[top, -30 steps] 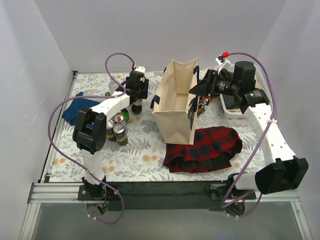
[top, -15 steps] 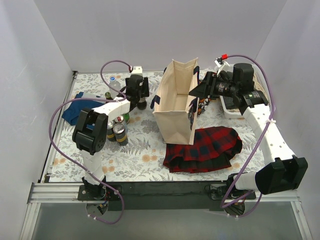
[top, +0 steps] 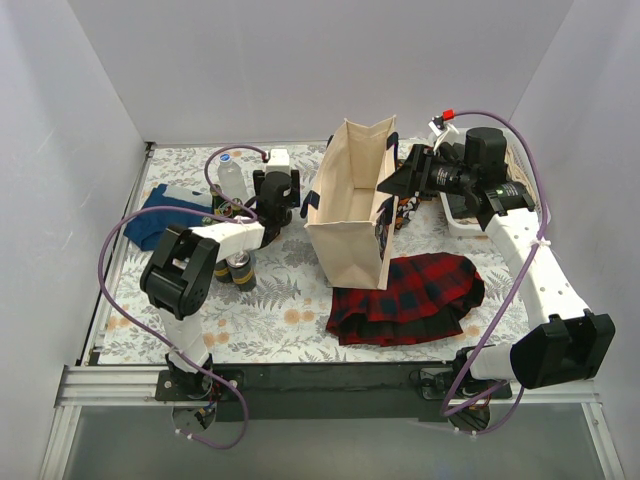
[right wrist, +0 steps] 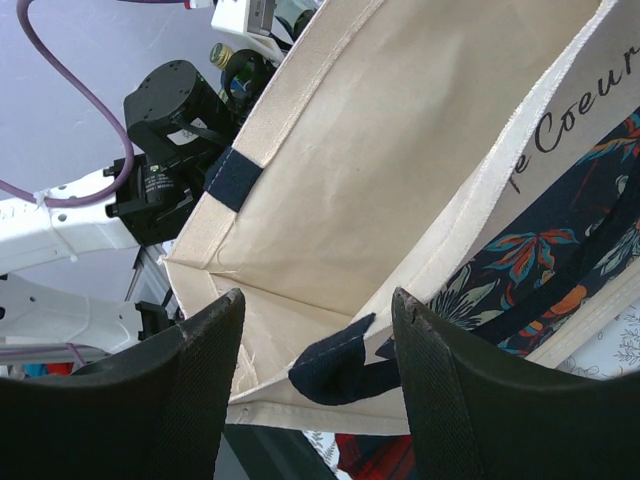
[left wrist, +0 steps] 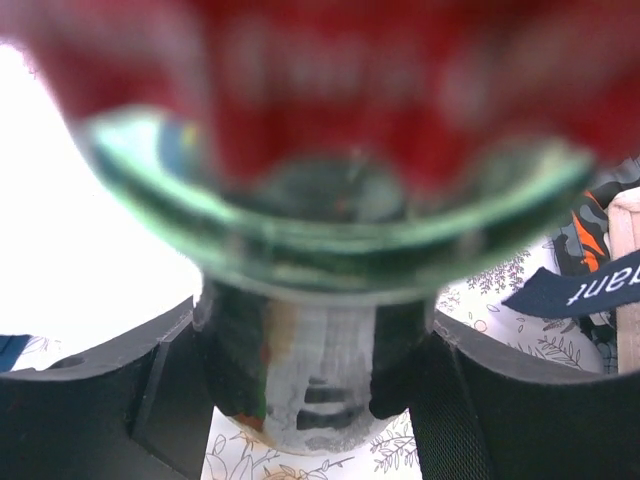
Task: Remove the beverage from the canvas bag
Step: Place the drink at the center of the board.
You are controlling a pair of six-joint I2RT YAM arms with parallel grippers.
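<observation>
Canvas bag (top: 348, 210) stands upright mid-table with its mouth open. My right pincer (right wrist: 318, 310) is released, its pads wide apart astride the bag's right rim with a navy strap (right wrist: 338, 366) between them. My left pincer (top: 274, 203) is just left of the bag, outside it, and clenched on a bottle (left wrist: 315, 385) of green glass with a red label too blurred to read. Cans (top: 238, 268) stand just near of that pincer, a clear bottle (top: 230, 173) stands to its far left, and a red plaid cloth (top: 410, 295) lies near-right of the bag.
</observation>
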